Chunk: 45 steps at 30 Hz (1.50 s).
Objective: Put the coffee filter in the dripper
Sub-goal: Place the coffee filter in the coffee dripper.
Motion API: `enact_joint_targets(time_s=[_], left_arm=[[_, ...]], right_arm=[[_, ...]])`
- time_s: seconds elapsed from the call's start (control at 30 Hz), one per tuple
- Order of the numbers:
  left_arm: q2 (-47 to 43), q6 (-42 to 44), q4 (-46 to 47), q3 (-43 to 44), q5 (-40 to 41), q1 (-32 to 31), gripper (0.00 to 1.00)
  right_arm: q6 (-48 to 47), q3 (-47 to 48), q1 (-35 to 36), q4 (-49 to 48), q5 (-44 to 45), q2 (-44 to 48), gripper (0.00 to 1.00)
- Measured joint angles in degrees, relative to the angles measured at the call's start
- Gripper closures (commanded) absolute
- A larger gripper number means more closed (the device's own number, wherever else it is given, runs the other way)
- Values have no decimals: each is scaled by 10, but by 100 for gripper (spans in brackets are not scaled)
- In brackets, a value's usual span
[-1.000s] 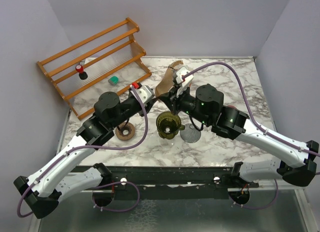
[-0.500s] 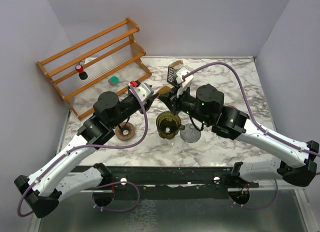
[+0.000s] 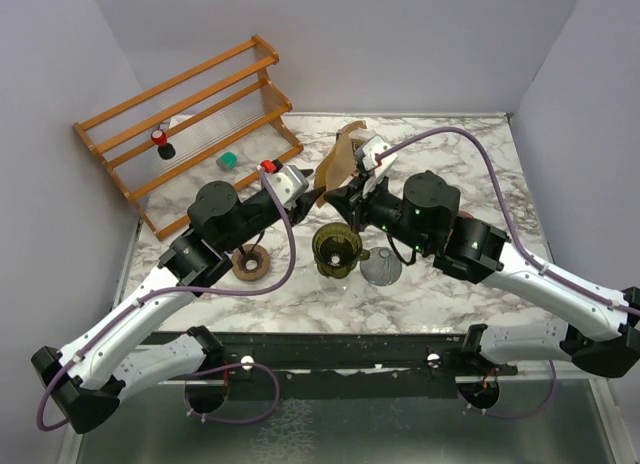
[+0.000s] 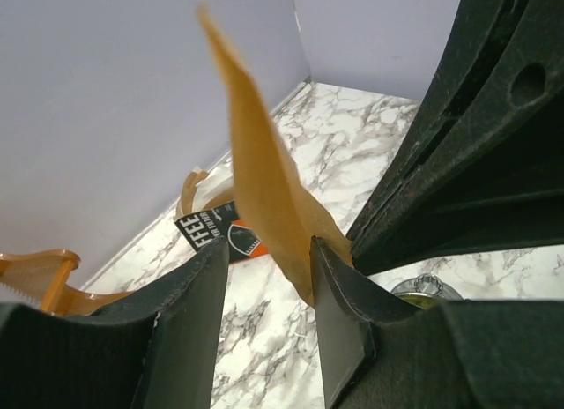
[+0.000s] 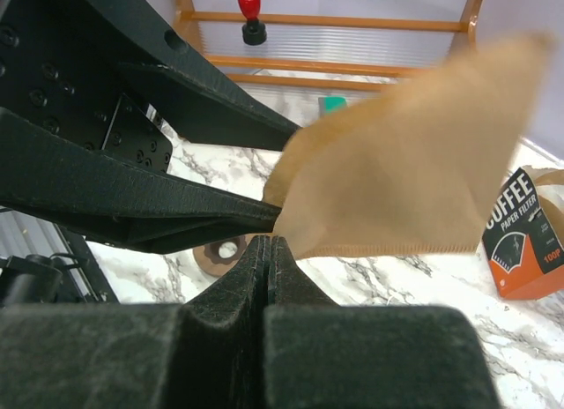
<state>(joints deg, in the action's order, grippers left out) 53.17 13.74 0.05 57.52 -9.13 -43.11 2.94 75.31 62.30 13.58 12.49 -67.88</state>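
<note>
A brown paper coffee filter (image 3: pixel 338 164) hangs in the air above the table's middle, behind the dripper. My right gripper (image 3: pixel 343 191) is shut, its tips pinching the filter's lower corner (image 5: pixel 286 224). My left gripper (image 3: pixel 312 178) is open around the same filter (image 4: pixel 264 189): the paper leans against its right finger (image 4: pixel 339 294), with a gap to the left finger (image 4: pixel 189 312). The olive-green see-through dripper (image 3: pixel 337 248) stands on the marble just in front of both grippers, with nothing in it.
A wooden rack (image 3: pixel 190 124) at the back left holds a red-topped knob (image 3: pixel 160 141) and a green piece (image 3: pixel 228 161). A brown ring (image 3: pixel 250 263) lies left of the dripper and a grey round disc (image 3: pixel 381 269) right of it. An orange-and-black filter box (image 5: pixel 522 241) lies behind.
The filter, turned edge-on and low half a second ago, stands up broad again. The right arm has shifted slightly right, and the left gripper has come in around the filter.
</note>
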Motion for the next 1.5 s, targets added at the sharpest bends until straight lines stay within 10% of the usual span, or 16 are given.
enact_joint_targets(time_s=[1.5], left_arm=[[52,-46,-7,14,-105,0,50]], right_arm=[[-76,-78,0,64,-28,86,99]])
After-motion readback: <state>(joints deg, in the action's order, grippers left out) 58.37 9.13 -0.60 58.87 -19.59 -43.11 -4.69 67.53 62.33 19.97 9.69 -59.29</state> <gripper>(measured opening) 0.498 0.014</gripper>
